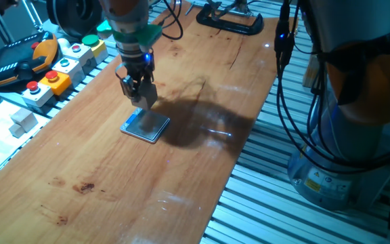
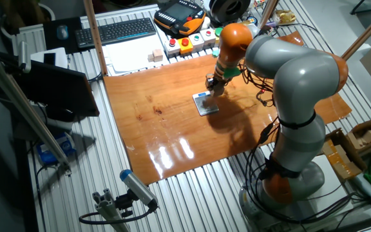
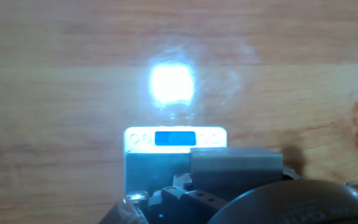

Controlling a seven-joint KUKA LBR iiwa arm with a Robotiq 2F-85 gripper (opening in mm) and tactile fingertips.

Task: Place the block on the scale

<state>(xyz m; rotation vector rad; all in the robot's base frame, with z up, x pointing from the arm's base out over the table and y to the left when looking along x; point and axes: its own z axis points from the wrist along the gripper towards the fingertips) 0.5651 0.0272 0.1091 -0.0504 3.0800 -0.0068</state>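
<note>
The scale point(image 1: 146, 127) lies flat near the middle of the wooden table, grey-blue plate up; it also shows in the other fixed view point(image 2: 206, 105). My gripper point(image 1: 143, 98) hangs just above the scale's far edge, fingers pointing down. In the hand view the block point(image 3: 236, 165) fills the space between my fingers, looking large and close, held over the right part of the scale point(image 3: 154, 171). The scale's blue display point(image 3: 175, 138) is lit. From the fixed views the block is hard to tell apart from the fingers.
Coloured button boxes point(image 1: 56, 74) line the table's left edge, with a whitish cube point(image 1: 24, 120) beside them. A black clamp point(image 1: 229, 20) sits at the far end. A bright light reflection point(image 3: 173, 85) glares on the wood beyond the scale.
</note>
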